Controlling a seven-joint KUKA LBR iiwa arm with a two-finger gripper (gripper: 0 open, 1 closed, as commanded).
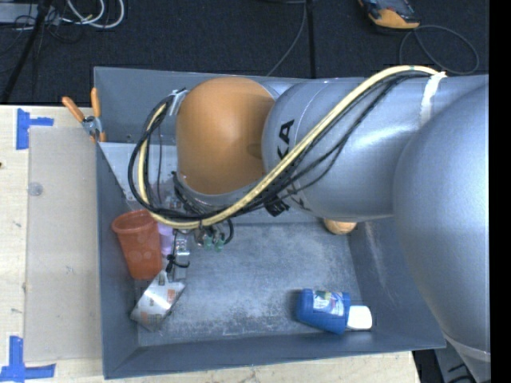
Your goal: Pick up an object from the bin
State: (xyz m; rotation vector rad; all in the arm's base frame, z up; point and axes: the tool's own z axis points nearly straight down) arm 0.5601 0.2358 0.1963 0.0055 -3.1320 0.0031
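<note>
My gripper [179, 255] shows below the arm's wrist at the bin's left side. It hangs just right of an orange-red plastic cup [137, 244] that stands against the left wall. Directly under the gripper lies a crumpled silver and white packet [157, 302] with a bit of orange print, in the front left corner. The gripper's lower end comes close to the packet's upper edge; whether they touch is hidden. A small purple thing [165, 234] peeks out between the cup and the gripper.
A blue bottle with a white cap [327, 309] lies on its side near the bin's front right. A tan rounded object [340, 227] peeks out from under the arm at the right. The arm covers the bin's back half.
</note>
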